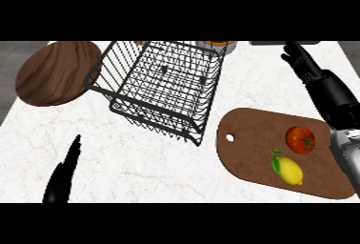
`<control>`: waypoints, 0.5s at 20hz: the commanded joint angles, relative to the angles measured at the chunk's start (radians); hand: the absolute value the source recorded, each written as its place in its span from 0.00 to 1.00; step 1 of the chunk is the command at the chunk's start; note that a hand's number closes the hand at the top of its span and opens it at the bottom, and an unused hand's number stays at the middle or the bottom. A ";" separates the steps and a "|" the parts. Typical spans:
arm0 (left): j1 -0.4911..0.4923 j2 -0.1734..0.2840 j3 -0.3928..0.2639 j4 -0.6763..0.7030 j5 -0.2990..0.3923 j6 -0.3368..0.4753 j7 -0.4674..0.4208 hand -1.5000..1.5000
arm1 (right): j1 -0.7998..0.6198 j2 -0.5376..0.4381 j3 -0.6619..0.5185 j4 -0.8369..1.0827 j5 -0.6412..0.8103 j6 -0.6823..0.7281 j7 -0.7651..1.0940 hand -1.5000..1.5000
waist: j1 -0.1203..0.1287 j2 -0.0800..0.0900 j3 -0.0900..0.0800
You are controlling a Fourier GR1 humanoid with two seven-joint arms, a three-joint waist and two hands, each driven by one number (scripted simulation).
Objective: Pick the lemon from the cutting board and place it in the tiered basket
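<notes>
The lemon lies on the brown cutting board, toward the board's near right part, with a small green leaf at its upper end. Just beyond it on the same board sits a red tomato, close to the lemon but not touching it. The board has a small hanging hole near its left end and rests flat on the white marble counter.

To the left of the board, beyond its far corner, stands the black wire tiered basket, seen from above; nothing lies in the part of it that shows. Further left, a round dark wooden board lies on the counter, its edge just beside the basket's frame.

The right hand is raised over the counter's far right, beyond the cutting board and well apart from the lemon, its fingers fairly straight and holding nothing. The left hand shows at the lower left, edge-on, fingers extended and pointing away, also holding nothing.
</notes>
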 commanded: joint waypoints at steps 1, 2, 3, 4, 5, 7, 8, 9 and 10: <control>-0.032 0.036 0.028 -0.043 0.010 -0.031 0.042 0.50 | 0.090 0.050 0.032 -0.050 -0.031 0.060 -0.111 1.00 | -0.013 -0.017 -0.028; -0.034 0.019 0.034 -0.053 0.048 -0.067 0.007 0.50 | 0.102 0.086 0.086 -0.127 -0.057 0.089 -0.119 1.00 | -0.019 -0.021 -0.028; -0.059 0.023 0.036 -0.109 0.052 -0.056 0.043 0.50 | 0.141 0.074 0.121 -0.154 -0.084 0.172 -0.193 1.00 | -0.025 -0.024 -0.025; -0.092 0.034 0.061 -0.130 0.094 -0.099 0.047 0.50 | 0.133 0.086 0.152 -0.194 -0.115 0.222 -0.216 1.00 | -0.026 -0.027 -0.025; -0.105 0.032 0.070 -0.144 0.109 -0.113 0.034 0.50 | 0.161 0.110 0.220 -0.245 -0.128 0.269 -0.238 1.00 | -0.030 -0.033 -0.025; -0.085 0.004 0.060 -0.141 0.123 -0.109 0.033 0.50 | 0.125 -0.121 0.091 -0.144 0.233 0.051 -0.145 1.00 | -0.098 -0.058 -0.040; -0.091 0.017 0.079 -0.180 0.162 -0.144 0.049 0.50 | 0.286 -0.002 0.058 -0.115 0.137 -0.051 -0.161 1.00 | -0.095 -0.035 -0.027; -0.124 0.002 0.082 -0.172 0.173 -0.154 0.056 0.50 | 0.349 0.081 0.069 -0.079 0.093 -0.082 -0.193 0.00 | -0.071 -0.020 -0.026; -0.133 0.019 0.091 -0.193 0.188 -0.176 0.072 0.50 | 0.426 0.123 0.110 -0.103 0.097 -0.099 -0.226 0.00 | -0.060 -0.022 -0.027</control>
